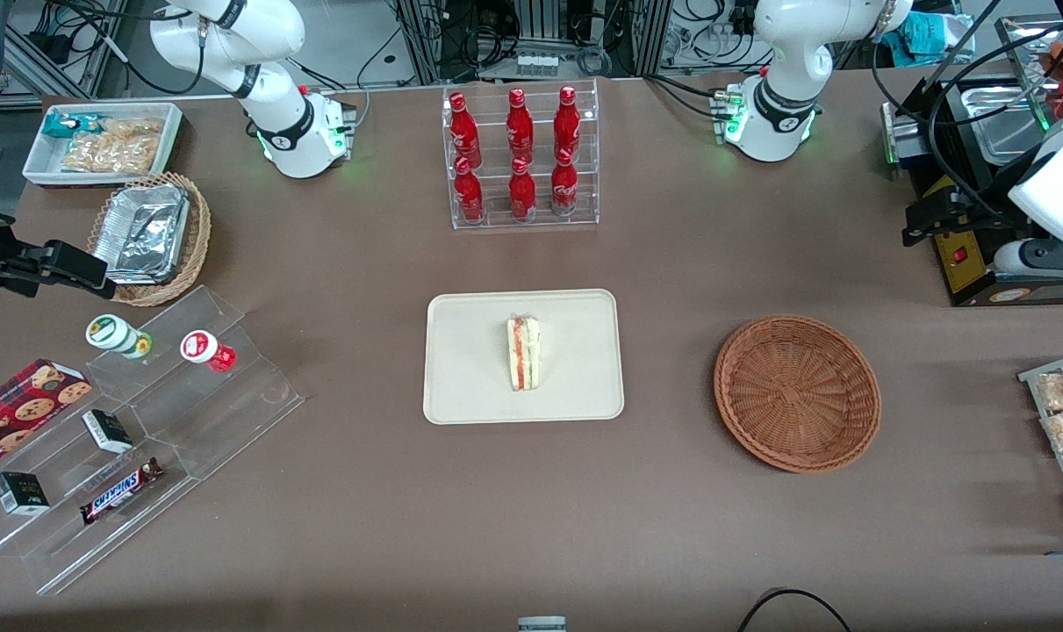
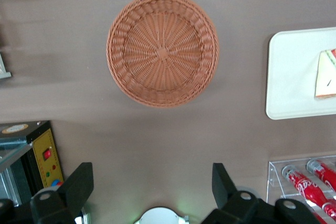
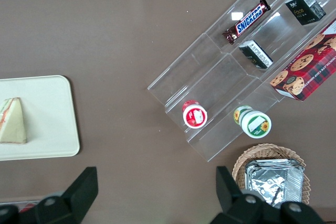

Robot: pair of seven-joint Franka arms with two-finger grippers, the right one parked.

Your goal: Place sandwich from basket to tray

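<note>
Sandwich: small triangular white-bread wedge with red-orange and green filling, clear-wrapped (image 1: 524, 353), standing on its edge near the middle of the flat cream-beige plastic tray (image 1: 461, 386), well apart from the gripper.
Gripper: left arm's two-finger gripper (image 2: 152, 187), fingers spread wide and holding nothing, poised high above bare table, nearer the arm's base than the basket.
Basket: round reddish-brown woven wicker basket (image 2: 163, 49), nothing in it, lying between the gripper and the front camera.
Task state: judged done, since the wedge already rests inside the tray's low rim.
Handling: likely light, soft and easily crushed, its wrap probably slippery; best taken lightly across the two flat bread faces.
Edges: the tray's rim is low, the basket wall shallow.
Open room: brown tabletop (image 1: 671, 527) around both; black-and-yellow appliance stands close beside the gripper.
</note>
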